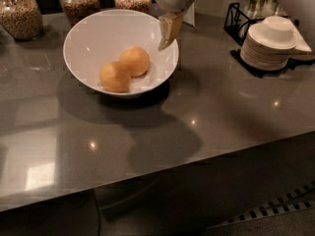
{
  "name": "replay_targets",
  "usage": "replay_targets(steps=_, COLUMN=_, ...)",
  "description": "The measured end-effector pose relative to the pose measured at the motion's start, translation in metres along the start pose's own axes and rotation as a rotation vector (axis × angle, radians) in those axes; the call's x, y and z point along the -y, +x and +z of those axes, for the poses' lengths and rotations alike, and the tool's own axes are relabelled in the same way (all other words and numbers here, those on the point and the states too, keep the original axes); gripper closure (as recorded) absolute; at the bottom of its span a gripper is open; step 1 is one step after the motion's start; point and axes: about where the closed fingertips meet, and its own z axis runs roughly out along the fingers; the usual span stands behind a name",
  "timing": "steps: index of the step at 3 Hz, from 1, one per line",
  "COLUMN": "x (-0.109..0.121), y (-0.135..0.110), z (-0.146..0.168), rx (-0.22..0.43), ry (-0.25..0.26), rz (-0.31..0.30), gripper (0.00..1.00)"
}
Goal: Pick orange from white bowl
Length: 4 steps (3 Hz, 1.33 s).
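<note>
The large white bowl [88, 38] stands on the grey counter at the back left. Two near-identical yellow-orange fruits lie in it, touching: one orange [134, 60] nearer the middle and one [115, 76] in front and to its left. My gripper [168, 32] hangs from the white arm at the top of the view, over the bowl's right rim, pointing down. It is above and to the right of the nearer-middle orange and touches neither fruit.
Three glass jars of grains [18, 14] stand behind the bowl. A stack of small white dishes [270, 45] in a black rack [236, 21] stands at the right. The counter's front edge [157, 173] runs across the lower view.
</note>
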Motion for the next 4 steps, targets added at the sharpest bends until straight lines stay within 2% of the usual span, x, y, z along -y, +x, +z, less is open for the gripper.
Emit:
replay_targets(steps=1, x=0.004, y=0.001, z=0.026, rx=0.02, ry=-0.046, rz=-0.075, gripper=0.33)
replay_targets(steps=2, x=0.002, y=0.002, z=0.047, rx=0.03, ry=-0.097, rz=-0.125, gripper=0.3)
replay_targets(steps=4, x=-0.007, y=0.005, z=0.089, rx=0.053, ry=-0.203, rz=-0.174, gripper=0.38)
